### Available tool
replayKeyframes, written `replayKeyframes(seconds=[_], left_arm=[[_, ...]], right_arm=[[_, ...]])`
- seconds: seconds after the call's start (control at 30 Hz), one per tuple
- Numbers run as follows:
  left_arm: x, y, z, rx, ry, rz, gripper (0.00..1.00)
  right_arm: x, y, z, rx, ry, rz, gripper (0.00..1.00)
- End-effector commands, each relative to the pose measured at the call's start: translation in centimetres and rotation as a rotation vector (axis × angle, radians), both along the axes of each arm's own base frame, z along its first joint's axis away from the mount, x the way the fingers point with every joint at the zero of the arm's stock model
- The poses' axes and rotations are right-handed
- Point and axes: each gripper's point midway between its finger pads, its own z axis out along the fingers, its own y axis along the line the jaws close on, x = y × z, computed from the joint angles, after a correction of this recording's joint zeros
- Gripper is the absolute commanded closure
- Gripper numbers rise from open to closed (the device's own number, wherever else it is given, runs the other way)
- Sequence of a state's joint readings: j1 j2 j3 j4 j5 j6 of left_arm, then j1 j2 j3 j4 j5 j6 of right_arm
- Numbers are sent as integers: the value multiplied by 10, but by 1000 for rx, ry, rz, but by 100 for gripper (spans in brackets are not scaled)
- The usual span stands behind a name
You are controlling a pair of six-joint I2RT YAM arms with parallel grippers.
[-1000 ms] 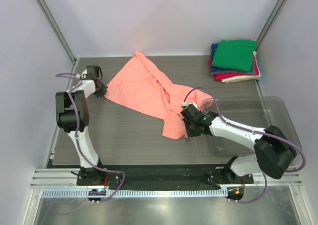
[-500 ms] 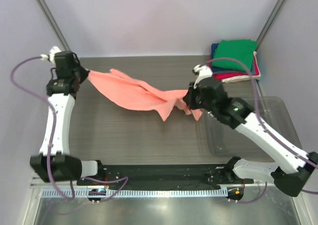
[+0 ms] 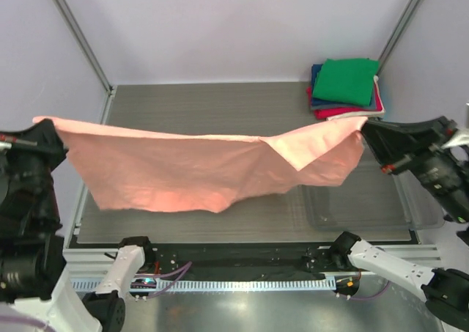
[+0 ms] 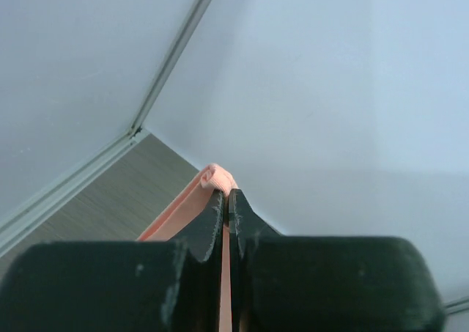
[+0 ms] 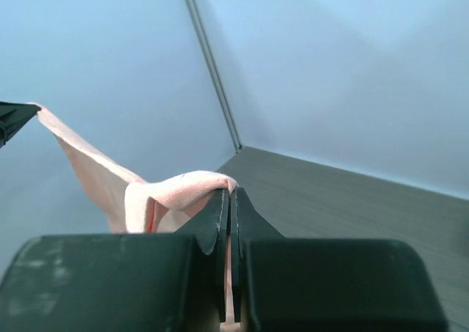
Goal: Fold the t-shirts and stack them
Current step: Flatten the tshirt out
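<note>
A salmon-pink t-shirt (image 3: 198,167) hangs stretched wide in the air above the table, held by two corners. My left gripper (image 3: 45,130) is shut on its left corner, high at the left edge of the top view. My right gripper (image 3: 366,132) is shut on its right corner, high at the right. In the left wrist view a roll of pink cloth (image 4: 214,176) sticks out past the pinched fingertips (image 4: 212,207). Pink cloth (image 5: 183,187) also trails left from the right gripper (image 5: 229,197). Several folded t-shirts (image 3: 344,83), green on top, are stacked at the back right.
A clear plastic tray (image 3: 418,215) sits on the table's right side, partly behind the hanging cloth. The dark grey table (image 3: 220,108) is bounded by pale walls with metal corner posts (image 3: 77,35). Both arms reach up close to the camera.
Both grippers rose high and spread apart. The pink shirt went from lying crumpled on the table to hanging stretched out in the air.
</note>
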State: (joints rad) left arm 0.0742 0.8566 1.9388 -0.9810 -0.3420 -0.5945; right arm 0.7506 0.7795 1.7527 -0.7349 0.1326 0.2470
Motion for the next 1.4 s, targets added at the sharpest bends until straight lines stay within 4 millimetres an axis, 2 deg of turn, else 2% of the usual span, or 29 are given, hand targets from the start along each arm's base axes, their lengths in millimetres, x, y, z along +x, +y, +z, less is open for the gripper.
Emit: replayKeyframes(seconds=[0.0, 0.1, 0.2, 0.3, 0.33, 0.4, 0.43, 0.47, 0.5, 0.53, 0.57, 0.63, 0.67, 0.7, 0.73, 0.77, 0.8, 0.83, 0.87, 0.9, 0.93, 1.0, 1.03, 1.07, 1.1, 1.13, 1.2, 1.3, 1.37], left_arm=[[-29, 11, 2, 48, -11, 71, 100], [-40, 15, 7, 62, -31, 97, 100], [-24, 15, 10, 83, -4, 86, 100], [6, 15, 4, 94, 63, 74, 100], [20, 15, -2, 97, 99, 68, 100], [45, 15, -17, 107, 168, 51, 100], [80, 15, -43, 110, 274, 37, 100], [98, 16, -59, 115, 340, 30, 100], [118, 17, -80, 117, 419, 23, 100], [152, 21, -122, 111, 550, 11, 100], [172, 23, -148, 98, 620, -2, 100], [209, 33, -194, 29, 706, -27, 100], [241, 38, -244, -16, 825, -51, 100], [253, 43, -267, -62, 877, -63, 100], [269, 44, -280, -115, 901, -112, 80], [284, 46, -317, -151, 991, -131, 66], [284, 45, -331, -167, 1051, -143, 57], [289, 44, -329, -167, 1048, -153, 52], [294, 44, -331, -154, 1038, -160, 46], [291, 43, -321, -131, 1009, -155, 43], [284, 42, -330, -129, 1027, -149, 39], [273, 41, -318, -95, 986, -151, 37], [266, 40, -316, -89, 986, -150, 37], [260, 39, -314, -86, 986, -151, 37], [254, 36, -315, -90, 987, -152, 37], [241, 30, -313, -93, 985, -158, 37], [232, 17, -313, -91, 967, -168, 37], [215, 2, -332, -104, 953, -174, 36], [209, -3, -360, -152, 983, -169, 36]], right_arm=[[-18, -2, 17, -17, -105, 58, 99], [-16, -14, 31, 7, -133, -2, 99], [-2, -20, 46, -23, -161, -84, 99], [47, -6, 40, -139, -122, -208, 99], [77, 14, 26, -215, -80, -235, 99], [113, 27, 6, -336, -50, -310, 99], [134, 33, -8, -395, -20, -363, 99], [169, 56, -31, -480, 7, -374, 99], [204, 47, -50, -513, 59, -427, 99], [226, 62, -65, -518, 82, -353, 99], [278, 74, -109, -552, 172, -346, 99], [338, 57, -138, -514, 261, -401, 99], [366, 59, -170, -545, 335, -396, 96], [410, 73, -186, -544, 359, -383, 82], [423, 68, -218, -578, 456, -380, 57], [435, 72, -220, -540, 460, -377, 19], [445, 75, -229, -520, 471, -374, 9], [446, 77, -232, -501, 483, -373, 1], [447, 80, -232, -482, 481, -360, 0], [443, 83, -259, -501, 535, -340, 0], [439, 85, -239, -451, 495, -335, 0], [424, 89, -252, -424, 522, -293, 0], [416, 90, -275, -433, 572, -273, 0], [414, 92, -259, -400, 540, -267, 0], [404, 101, -283, -397, 592, -201, 0], [400, 104, -276, -368, 576, -181, 0], [386, 116, -299, -325, 650, -105, 2], [374, 128, -322, -289, 713, -56, 4], [369, 132, -342, -291, 757, -48, 5]])
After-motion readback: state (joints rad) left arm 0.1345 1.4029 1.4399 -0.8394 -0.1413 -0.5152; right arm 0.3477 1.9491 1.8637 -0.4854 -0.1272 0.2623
